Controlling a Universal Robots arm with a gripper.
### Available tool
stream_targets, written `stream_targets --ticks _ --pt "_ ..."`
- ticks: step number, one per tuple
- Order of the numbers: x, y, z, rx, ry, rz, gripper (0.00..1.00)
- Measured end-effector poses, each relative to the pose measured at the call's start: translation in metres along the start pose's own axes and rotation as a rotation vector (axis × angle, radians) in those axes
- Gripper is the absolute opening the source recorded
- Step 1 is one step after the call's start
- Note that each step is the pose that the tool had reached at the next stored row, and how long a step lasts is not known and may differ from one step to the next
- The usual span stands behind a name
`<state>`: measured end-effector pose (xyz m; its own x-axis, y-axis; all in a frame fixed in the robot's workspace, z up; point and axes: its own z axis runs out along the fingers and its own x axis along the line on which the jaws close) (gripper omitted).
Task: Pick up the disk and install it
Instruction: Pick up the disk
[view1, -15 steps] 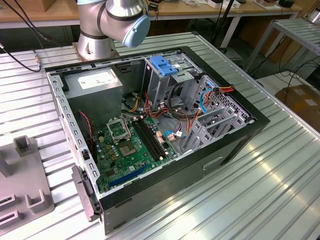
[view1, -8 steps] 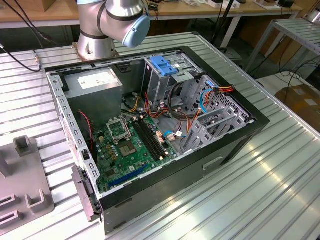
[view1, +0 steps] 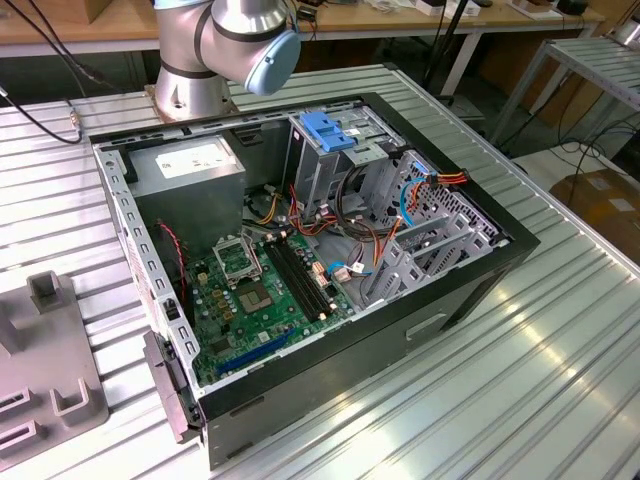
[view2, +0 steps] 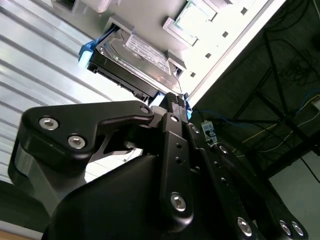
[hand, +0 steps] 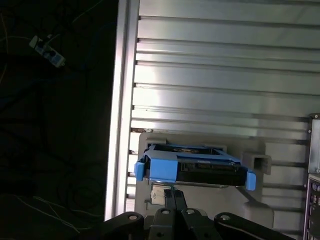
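gripper (hand: 172, 194) near disk (hand: 200, 167), on grey fixture (hand: 256, 196)

the print on the disk (view2: 131, 62) is too small to read.

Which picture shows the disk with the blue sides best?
The second wrist view: the disk shows its labelled face and a blue rail. The first wrist view shows the disk edge-on, between both blue rails.

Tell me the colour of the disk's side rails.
Blue side rails, clearest in first wrist view.
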<state>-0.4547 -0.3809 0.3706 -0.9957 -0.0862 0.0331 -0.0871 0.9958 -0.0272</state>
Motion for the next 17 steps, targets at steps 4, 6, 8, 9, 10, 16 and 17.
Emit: stream_targets --ticks 4,6,8,9,10,16,17 --pt "0.0000 0.0000 0.0001 0.0017 -0.0012 -0.048 0.10" --pt "0.0000 0.0000 0.0004 0.0024 -0.0021 -0.067 0.10" --pt "-0.0001 0.0000 0.0007 0.0029 -0.0032 -0.086 0.10" --pt "-0.0001 0.0000 0.0007 0.0032 -0.0036 -0.092 0.10" --pt "0.0000 0.0000 0.0007 0.0038 -0.0046 -0.105 0.10" --pt "0.0000 0.0000 0.0007 0.0052 -0.0060 -0.145 0.10" --pt "0.0000 0.0000 0.0006 0.0054 -0.0061 -0.152 0.10"
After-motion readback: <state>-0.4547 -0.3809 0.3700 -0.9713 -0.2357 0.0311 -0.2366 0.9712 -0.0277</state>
